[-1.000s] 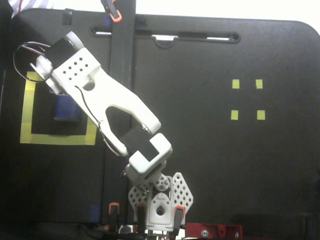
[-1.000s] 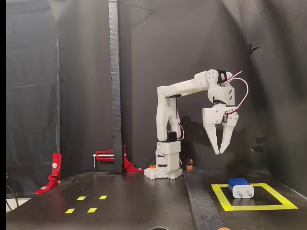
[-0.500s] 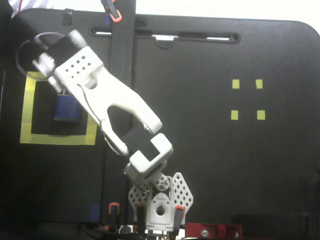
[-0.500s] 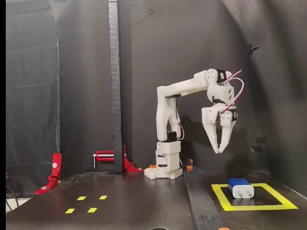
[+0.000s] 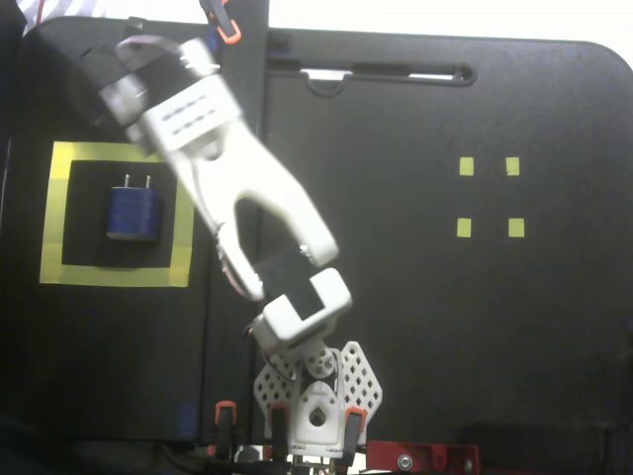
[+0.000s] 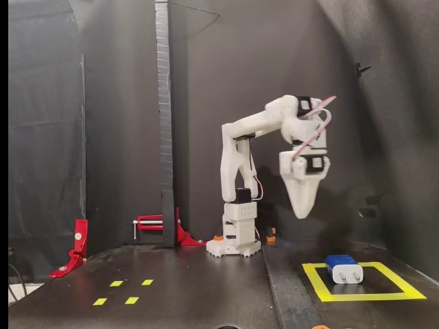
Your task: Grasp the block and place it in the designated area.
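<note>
The dark-blue block [image 5: 134, 212] lies flat inside the designated area [image 5: 114, 275], a square of wide yellow tape at the left of the overhead fixed view, its two silver prongs pointing to the far edge. In the side fixed view the block [image 6: 344, 269] rests on the floor within the yellow outline [image 6: 360, 297]. My gripper [image 6: 300, 211] hangs point-down well above the table, up and left of the block, its fingers pressed together with nothing held. From above, the white wrist [image 5: 178, 109] covers the fingertips and stands beyond the square's far right corner.
Four tiny yellow squares [image 5: 466, 166] mark the right side of the table, also low left in the side fixed view [image 6: 116, 283]. A tall black post [image 6: 162, 123] rises beside the arm base [image 6: 234, 240]. A red clamp [image 6: 79, 247] sits at the left.
The arm has swung off the yellow square, towards the table's middle, uncovering the block. The gripper kept its height, turned edge-on, and its fingers closed together. The block has not moved.
</note>
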`<act>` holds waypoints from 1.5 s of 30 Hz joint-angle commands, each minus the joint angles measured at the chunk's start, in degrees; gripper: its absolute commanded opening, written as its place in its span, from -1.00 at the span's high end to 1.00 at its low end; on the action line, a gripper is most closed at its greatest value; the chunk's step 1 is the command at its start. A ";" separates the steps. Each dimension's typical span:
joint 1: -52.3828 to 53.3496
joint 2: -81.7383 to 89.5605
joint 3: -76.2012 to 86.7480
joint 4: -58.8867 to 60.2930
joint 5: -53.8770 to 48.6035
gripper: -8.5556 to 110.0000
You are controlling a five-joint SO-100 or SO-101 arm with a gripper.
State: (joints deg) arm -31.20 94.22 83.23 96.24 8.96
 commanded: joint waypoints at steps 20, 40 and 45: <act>32.61 5.80 -2.29 -1.05 -10.72 0.86; 35.16 52.56 49.75 -49.22 -13.80 0.86; 34.10 66.09 62.40 -55.72 -13.45 0.86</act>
State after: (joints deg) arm 3.43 155.83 143.17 42.71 -4.75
